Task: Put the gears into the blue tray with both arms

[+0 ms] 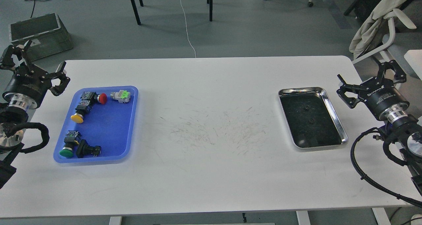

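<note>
Right now the gears (307, 108) lie in the blue tray, well apart from the steel tray. My right claw (364, 83) and left claw (39, 65) hang released; I'd draw back, with nothing left to pinch.

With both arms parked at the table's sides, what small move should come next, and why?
Probably the right gripper should draw back outward from the steel tray. No gears lie on its dark bottom, near that arm, while the blue tray holds the gears. The left gripper is open beside the blue tray.
</note>
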### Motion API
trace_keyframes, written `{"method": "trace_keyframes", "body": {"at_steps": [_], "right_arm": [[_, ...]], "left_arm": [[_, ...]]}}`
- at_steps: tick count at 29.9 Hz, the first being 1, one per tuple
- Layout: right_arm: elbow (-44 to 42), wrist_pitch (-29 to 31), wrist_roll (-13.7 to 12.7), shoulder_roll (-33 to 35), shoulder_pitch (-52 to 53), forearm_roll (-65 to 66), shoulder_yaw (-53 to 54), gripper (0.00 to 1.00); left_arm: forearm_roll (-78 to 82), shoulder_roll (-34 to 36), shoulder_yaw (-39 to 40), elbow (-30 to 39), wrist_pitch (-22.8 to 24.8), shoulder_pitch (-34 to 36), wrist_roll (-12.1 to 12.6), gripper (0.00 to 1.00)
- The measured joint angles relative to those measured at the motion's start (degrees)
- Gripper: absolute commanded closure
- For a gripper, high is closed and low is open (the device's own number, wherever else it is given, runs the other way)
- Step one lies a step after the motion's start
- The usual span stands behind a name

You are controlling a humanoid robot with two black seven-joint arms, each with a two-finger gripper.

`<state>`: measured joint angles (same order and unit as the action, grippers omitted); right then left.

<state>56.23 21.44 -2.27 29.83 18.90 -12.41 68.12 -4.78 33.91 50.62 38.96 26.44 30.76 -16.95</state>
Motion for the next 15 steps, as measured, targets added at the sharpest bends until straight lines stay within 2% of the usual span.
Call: {"method": "trace_keyframes", "body": {"at_steps": [15], "right_arm": [[4.11,0.27,0.00,3.29,-0.06,0.36,-0.73,0.01]], "left_arm": [[1.30,-1.56,0.00,0.17,-0.21,-0.07,-0.02,0.01]]}}
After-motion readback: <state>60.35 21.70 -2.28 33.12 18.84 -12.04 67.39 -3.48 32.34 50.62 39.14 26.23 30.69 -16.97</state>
